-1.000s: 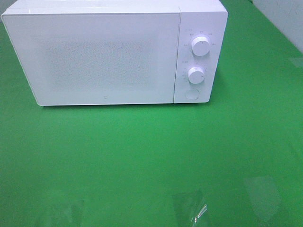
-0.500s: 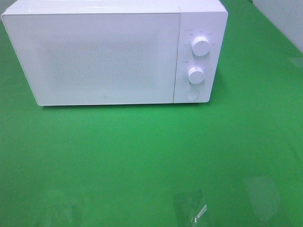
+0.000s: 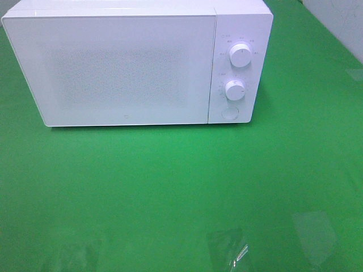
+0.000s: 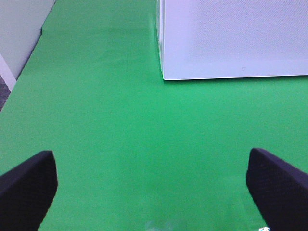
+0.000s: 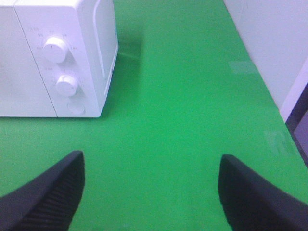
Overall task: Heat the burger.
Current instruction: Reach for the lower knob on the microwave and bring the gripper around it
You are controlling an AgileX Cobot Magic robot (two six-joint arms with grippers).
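Only your right hand has shifted in the last second: your left hand [image 4: 151, 185] and right hand [image 5: 150, 190] hang released and empty above the bench [image 3: 170, 187], and the burger shows in no view, so your next step is probably locating it, perhaps inside the shut microwave [image 3: 136, 65].

Spread jaws before apparently closed microwave [image 5: 57, 60]

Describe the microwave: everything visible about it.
The white, glossy microwave stands upright on the green tabletop, towards its far side. Its door, speckled with fine dots, is shut and hides the inside. The panel right of the door carries an upper knob, a lower knob and a round button below them, all white. Only the tabletop touches it.
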